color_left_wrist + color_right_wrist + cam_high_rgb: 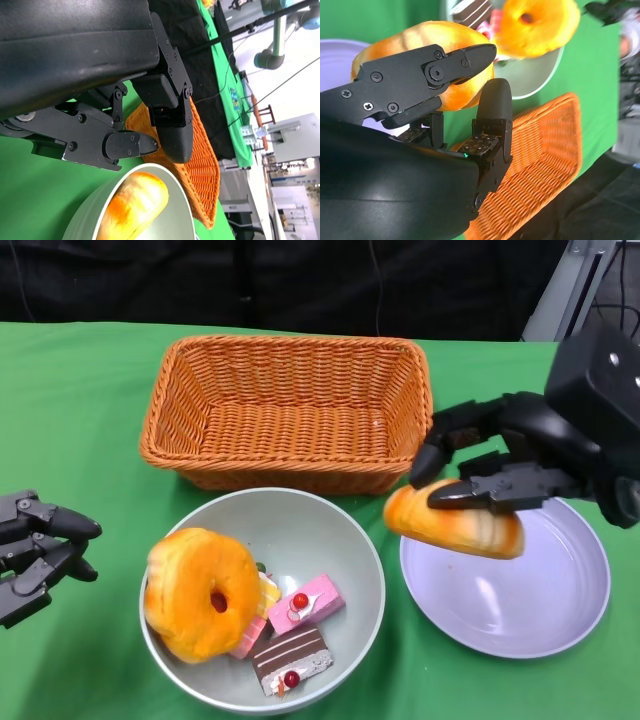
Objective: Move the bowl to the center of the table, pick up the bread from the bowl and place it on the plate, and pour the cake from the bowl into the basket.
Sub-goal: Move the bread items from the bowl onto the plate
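My right hand (pixel 500 465) grips an oval golden bread roll (pixel 455 525) and holds it over the left rim of the lilac plate (pixel 520 610). In the right wrist view the roll (pixel 420 35) sits between the fingers (pixel 490 105) of that hand. The grey bowl (pixel 300 530) stands at the front centre. It holds a ring-shaped orange bread (pixel 195 590), a pink cake slice (pixel 305 605) and a chocolate cake slice (pixel 292 658). My left hand (pixel 35 550) hovers to the left of the bowl, fingers apart and empty. The left wrist view shows the bowl rim (pixel 95 205) beyond that hand.
The orange wicker basket (pixel 290 400) stands behind the bowl with nothing in it, close to my right hand's fingers. Green cloth covers the table (pixel 80 420). A dark backdrop runs along the far edge.
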